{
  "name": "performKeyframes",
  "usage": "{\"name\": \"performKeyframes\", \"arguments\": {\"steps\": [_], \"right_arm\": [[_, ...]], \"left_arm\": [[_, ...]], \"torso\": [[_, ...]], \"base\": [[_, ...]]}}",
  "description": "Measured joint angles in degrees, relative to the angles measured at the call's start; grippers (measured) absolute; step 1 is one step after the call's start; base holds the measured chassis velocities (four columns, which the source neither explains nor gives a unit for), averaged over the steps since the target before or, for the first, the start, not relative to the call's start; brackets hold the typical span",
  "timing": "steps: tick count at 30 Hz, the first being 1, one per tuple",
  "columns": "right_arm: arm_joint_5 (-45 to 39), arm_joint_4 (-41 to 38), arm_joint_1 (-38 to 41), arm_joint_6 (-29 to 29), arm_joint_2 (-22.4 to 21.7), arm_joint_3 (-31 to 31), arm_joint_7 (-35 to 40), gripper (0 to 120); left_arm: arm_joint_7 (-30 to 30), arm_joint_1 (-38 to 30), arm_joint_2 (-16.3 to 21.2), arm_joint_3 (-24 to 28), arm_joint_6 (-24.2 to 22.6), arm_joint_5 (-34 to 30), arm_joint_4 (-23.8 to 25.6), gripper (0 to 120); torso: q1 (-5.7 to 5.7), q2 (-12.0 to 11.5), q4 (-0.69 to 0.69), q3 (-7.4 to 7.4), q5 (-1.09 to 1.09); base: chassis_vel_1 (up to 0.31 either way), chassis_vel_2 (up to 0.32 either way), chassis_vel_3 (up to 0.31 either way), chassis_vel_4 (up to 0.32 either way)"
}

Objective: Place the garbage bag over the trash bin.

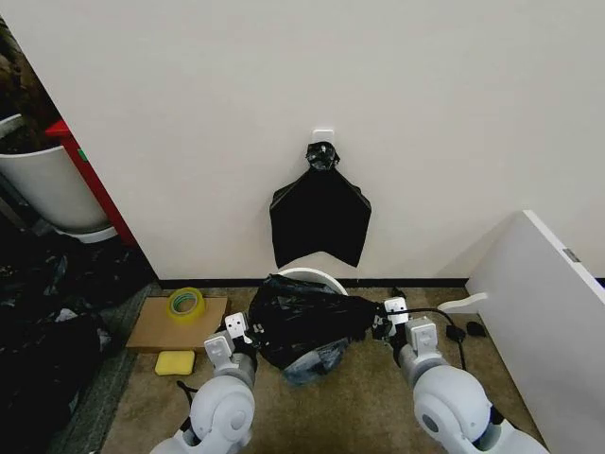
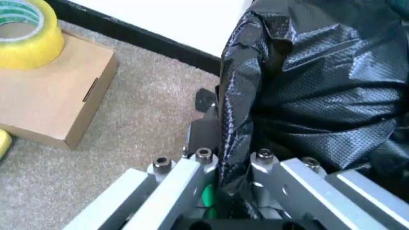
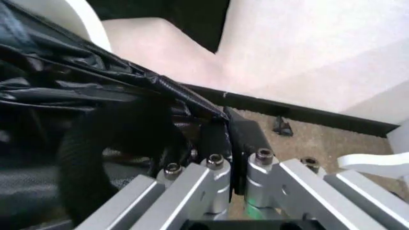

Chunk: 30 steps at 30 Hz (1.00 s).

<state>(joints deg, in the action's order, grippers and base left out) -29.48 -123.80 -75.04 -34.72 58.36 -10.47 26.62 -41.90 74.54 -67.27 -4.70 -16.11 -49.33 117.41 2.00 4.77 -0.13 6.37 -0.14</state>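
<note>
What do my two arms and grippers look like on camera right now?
Both arms have rounded, glossy white-grey shells. The left gripper and right gripper are pale boxy blocks; the wrist views show silver metal finger bars with hex bolts, black fingertip pads and a green light.

crinkly black garbage bag (image 1: 302,326) stretched over the cream-white trash bin (image 1: 317,277), whose far rim shows.
</note>
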Motion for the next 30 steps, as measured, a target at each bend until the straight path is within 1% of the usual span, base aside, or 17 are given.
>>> {"name": "performKeyframes", "arguments": {"steps": [7, 11, 12, 14, 15, 16, 19, 20, 21, 24, 25, 26, 29, 30], "right_arm": [[0.24, 0.08, -0.38, 1.38, -0.18, 0.45, -0.23, 0], [1.95, -1.69, -1.71, 2.23, -0.47, 0.74, -2.30, 1], [3.62, -2.57, -2.69, 2.80, -0.71, 0.87, -3.44, 8], [6.12, -3.74, -4.24, 3.86, -1.13, 0.89, -5.27, 15], [8.40, -4.89, -5.54, 4.97, -1.54, 0.81, -7.18, 21], [8.40, -4.89, -5.54, 4.97, -1.54, 0.81, -7.18, 21], [12.41, -7.29, -8.12, 7.17, -2.60, 0.55, -11.06, 33], [13.87, -8.76, -9.31, 7.97, -3.31, 0.33, -12.97, 39], [13.87, -8.76, -9.31, 7.97, -3.31, 0.33, -12.97, 39], [16.34, -11.72, -11.12, 8.94, -4.73, -0.81, -16.72, 51], [16.51, -12.17, -11.32, 8.93, -4.98, -1.01, -17.09, 56], [16.51, -12.17, -11.32, 8.93, -4.98, -1.01, -17.09, 56], [18.31, -12.13, -11.24, 8.88, -5.58, -2.33, -17.39, 71], [18.31, -12.13, -11.24, 8.88, -5.58, -2.33, -17.39, 71]], "left_arm": [[-0.01, 0.14, 0.15, -0.07, 0.00, 0.25, 0.23, 1], [-0.02, 0.10, 0.29, -0.08, -0.12, 0.61, 0.54, 1], [0.00, 0.08, 0.41, -0.08, -0.25, 0.75, 0.67, 1], [0.10, 0.07, 0.63, -0.10, -0.42, 0.94, 0.84, 1], [0.25, 0.05, 0.85, -0.13, -0.53, 1.10, 0.96, 1], [0.25, 0.05, 0.85, -0.13, -0.53, 1.10, 0.96, 1], [0.38, 0.03, 1.11, -0.19, -0.84, 1.31, 1.03, 1], [0.47, 0.04, 1.22, -0.27, -0.99, 1.54, 1.12, 1], [0.47, 0.04, 1.22, -0.27, -0.99, 1.54, 1.12, 1], [0.71, 0.09, 1.38, -0.39, -1.18, 2.08, 1.37, 1], [0.74, 0.09, 1.43, -0.39, -1.22, 2.16, 1.43, 1], [0.74, 0.09, 1.43, -0.39, -1.22, 2.16, 1.43, 1], [0.88, 0.15, 1.76, -0.55, -1.47, 2.36, 1.73, 1], [0.88, 0.15, 1.76, -0.55, -1.47, 2.36, 1.73, 1]], "torso": [[0.00, 0.00, 0.00, 0.00, 0.01], [0.00, 0.00, 0.01, 0.00, 0.00], [0.00, 0.00, 0.00, 0.00, -0.01], [0.00, 0.00, 0.00, 0.00, 0.00], [0.00, 0.00, 0.00, 0.00, 0.00], [0.00, 0.00, 0.00, 0.00, 0.00], [0.00, 0.00, 0.00, 0.00, 0.00], [0.00, 0.00, 0.00, 0.00, 0.00], [0.00, 0.00, 0.00, 0.00, 0.00], [0.00, 0.00, 0.00, 0.00, -0.01], [0.00, 0.00, 0.00, -0.01, -0.01], [0.00, 0.00, 0.00, -0.01, -0.01], [0.00, 0.00, 0.00, 0.00, 0.00], [0.00, 0.00, 0.00, 0.00, 0.00]], "base": [[0.000, 0.000, 0.000, 0.000], [0.000, 0.000, 0.000, 0.000], [0.000, 0.000, 0.000, 0.000], [0.000, 0.000, 0.000, 0.000], [0.000, 0.000, 0.000, 0.000], [0.000, 0.000, 0.000, 0.000], [0.000, 0.000, 0.000, 0.000], [0.000, 0.000, 0.000, 0.000], [0.000, 0.000, 0.000, 0.000], [0.000, 0.000, 0.000, 0.000], [0.000, 0.000, 0.000, 0.000], [0.000, 0.000, 0.000, 0.000], [0.000, 0.000, 0.000, 0.000], [0.000, 0.000, 0.000, 0.000]]}}
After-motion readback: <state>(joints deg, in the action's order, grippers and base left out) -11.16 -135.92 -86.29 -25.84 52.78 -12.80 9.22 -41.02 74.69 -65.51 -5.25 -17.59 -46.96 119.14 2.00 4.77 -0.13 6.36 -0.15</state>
